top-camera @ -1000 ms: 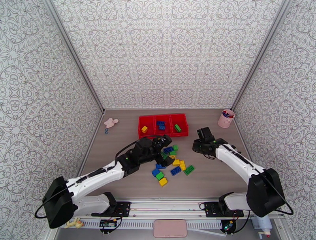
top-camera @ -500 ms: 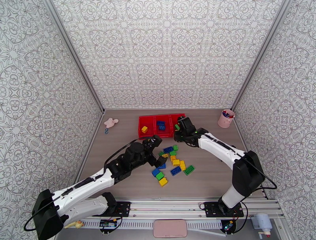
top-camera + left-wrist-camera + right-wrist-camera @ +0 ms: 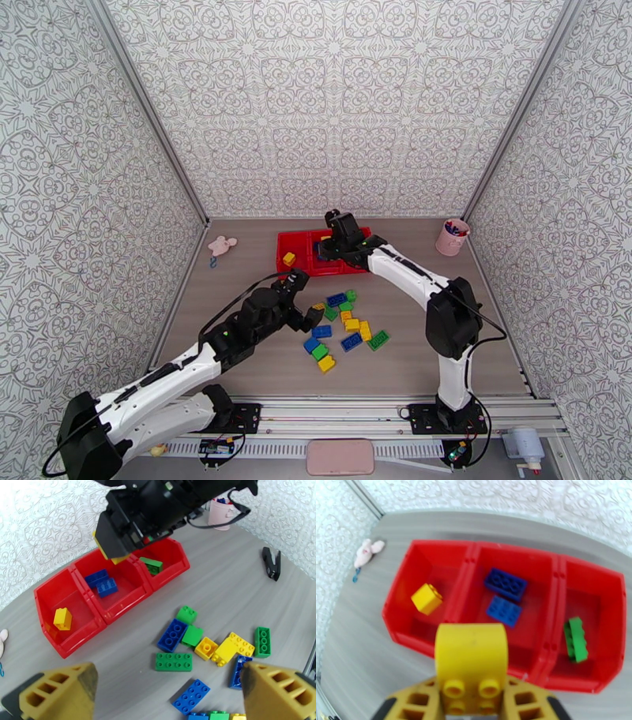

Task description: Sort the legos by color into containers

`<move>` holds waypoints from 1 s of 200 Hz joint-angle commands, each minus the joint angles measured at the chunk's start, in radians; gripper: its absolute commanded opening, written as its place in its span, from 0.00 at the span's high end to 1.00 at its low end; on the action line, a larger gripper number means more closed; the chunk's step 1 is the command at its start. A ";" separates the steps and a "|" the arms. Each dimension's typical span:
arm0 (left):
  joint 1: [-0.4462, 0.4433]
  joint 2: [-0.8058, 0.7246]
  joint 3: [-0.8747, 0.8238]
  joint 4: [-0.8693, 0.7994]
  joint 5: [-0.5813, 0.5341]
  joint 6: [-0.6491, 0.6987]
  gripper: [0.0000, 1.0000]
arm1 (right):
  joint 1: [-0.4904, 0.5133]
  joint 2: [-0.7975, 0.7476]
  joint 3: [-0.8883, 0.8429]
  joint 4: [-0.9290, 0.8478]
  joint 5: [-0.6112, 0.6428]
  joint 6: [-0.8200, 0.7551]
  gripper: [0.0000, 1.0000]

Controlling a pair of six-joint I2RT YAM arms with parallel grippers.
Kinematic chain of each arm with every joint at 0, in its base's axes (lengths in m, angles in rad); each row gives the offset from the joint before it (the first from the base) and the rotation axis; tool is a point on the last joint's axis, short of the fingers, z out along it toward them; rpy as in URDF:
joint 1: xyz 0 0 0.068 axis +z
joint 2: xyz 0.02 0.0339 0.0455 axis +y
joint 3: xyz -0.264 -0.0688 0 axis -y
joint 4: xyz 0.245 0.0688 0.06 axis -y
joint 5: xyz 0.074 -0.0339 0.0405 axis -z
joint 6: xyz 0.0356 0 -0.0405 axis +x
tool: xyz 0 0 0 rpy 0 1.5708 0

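yellow brick seemingly in right gripper

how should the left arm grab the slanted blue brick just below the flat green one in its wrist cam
Take the blue brick by its two long side walls, across the short width, coming straight down from above. It lies flat, studs up, with bare table along both long sides, so both walls look reachable. Turn the wrist to match its slant.
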 commanded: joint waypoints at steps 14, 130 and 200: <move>0.018 -0.041 -0.013 -0.041 -0.012 -0.024 0.00 | 0.021 0.101 0.125 0.079 -0.066 -0.004 0.75; 0.006 -0.199 -0.067 -0.173 -0.043 -0.085 0.00 | 0.041 0.406 0.419 0.096 -0.120 0.077 0.72; -0.006 -0.119 -0.048 -0.107 -0.026 -0.047 0.00 | 0.041 0.492 0.532 0.004 -0.081 0.030 0.71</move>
